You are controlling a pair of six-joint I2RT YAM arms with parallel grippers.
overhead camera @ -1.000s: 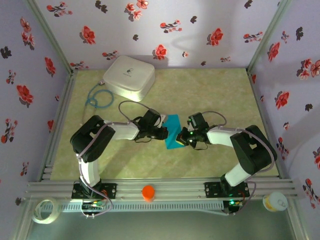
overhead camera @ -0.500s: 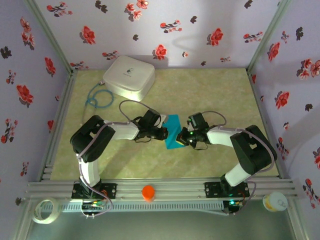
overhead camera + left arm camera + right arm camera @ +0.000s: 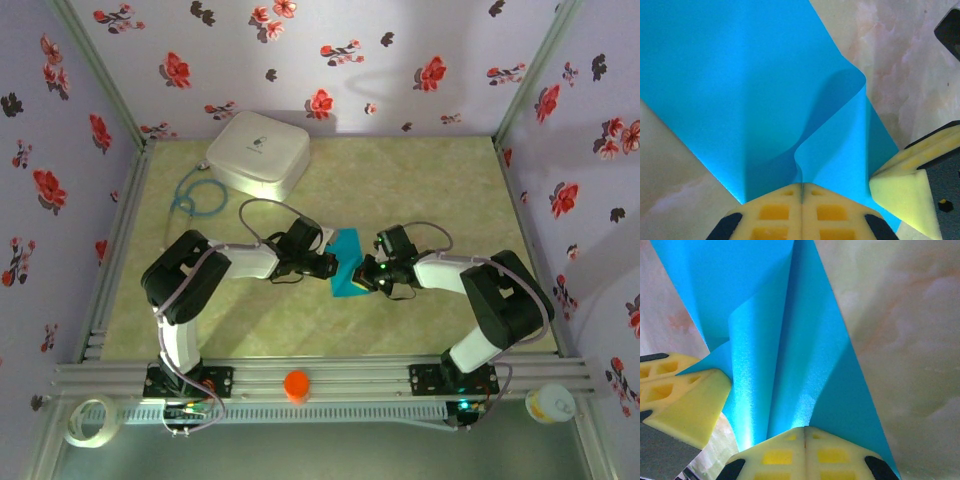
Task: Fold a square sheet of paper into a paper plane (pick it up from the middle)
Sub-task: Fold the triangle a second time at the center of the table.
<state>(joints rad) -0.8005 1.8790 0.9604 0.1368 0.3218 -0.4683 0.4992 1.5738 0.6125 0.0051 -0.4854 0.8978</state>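
Now | square sheet of paper [image 3: 740, 75] | pinched between left gripper [image 3: 801, 186], right gripper [image 3: 805, 429]

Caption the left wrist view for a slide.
The left end effector, shut, pinches the buckled square sheet of paper beside the right end effector.

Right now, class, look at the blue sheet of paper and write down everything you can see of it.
The square sheet of paper is thin, plain turquoise-blue and unmarked. It sits mid-table on the marbled table, between the two arms. It is partly folded: a soft ridge rises from it, with a curled flap beside. The left pincer and right pincer are shut on it from opposite sides. The rest seems to lie on the surface.
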